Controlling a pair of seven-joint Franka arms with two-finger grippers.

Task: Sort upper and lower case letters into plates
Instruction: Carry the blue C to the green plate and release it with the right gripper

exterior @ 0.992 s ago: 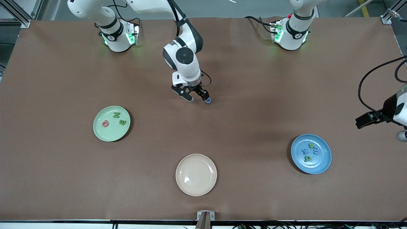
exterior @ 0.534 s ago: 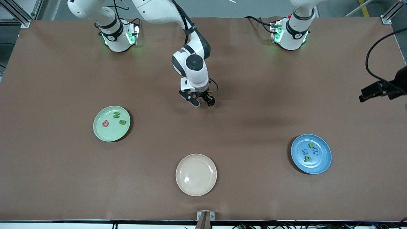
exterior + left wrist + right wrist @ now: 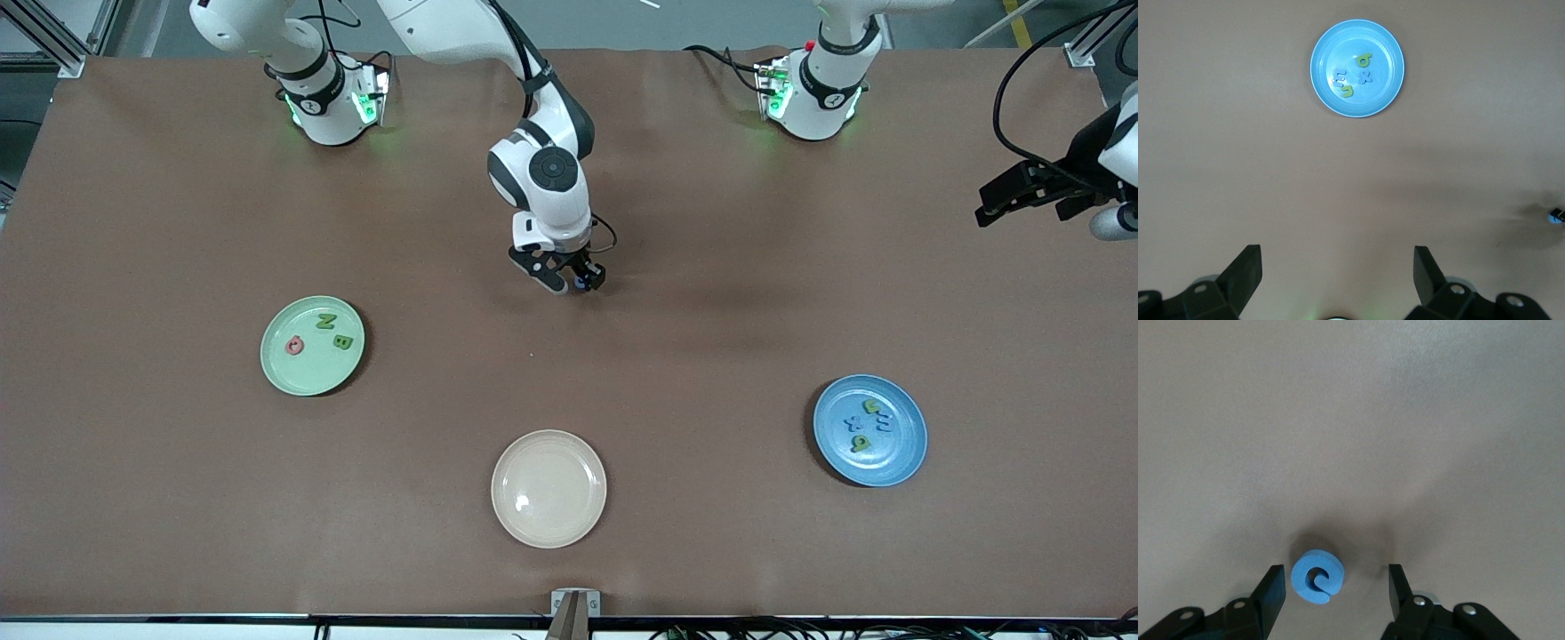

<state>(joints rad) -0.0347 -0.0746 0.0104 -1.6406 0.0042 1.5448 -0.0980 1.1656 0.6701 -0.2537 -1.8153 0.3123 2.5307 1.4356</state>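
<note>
The right gripper (image 3: 573, 283) is down at the table, far from the cream plate (image 3: 548, 488) toward the robots' bases, and a small blue foam letter (image 3: 1317, 577) lies on the brown table (image 3: 711, 267) between its fingers. In the right wrist view the jaws are not yet on it: one finger is just beside the letter, the other has a clear gap. So the hand is half-closed around the piece but not grasping.

The green plate (image 3: 312, 345) lies farther from the camera than the cream plate, toward the right arm's end of the table, with three letters in it. The blue plate (image 3: 869, 430) lies toward the left arm's end, with four letters.

To do this pick well, I think the hand should move a little so the letter sits in the middle of the jaws; otherwise one finger may push it sideways. The foam is thin and low, so the fingertips must stay near the table while closing.

The left gripper (image 3: 1338, 277) hangs fully released above the table edge, away from the blue plate, and waits.
</note>
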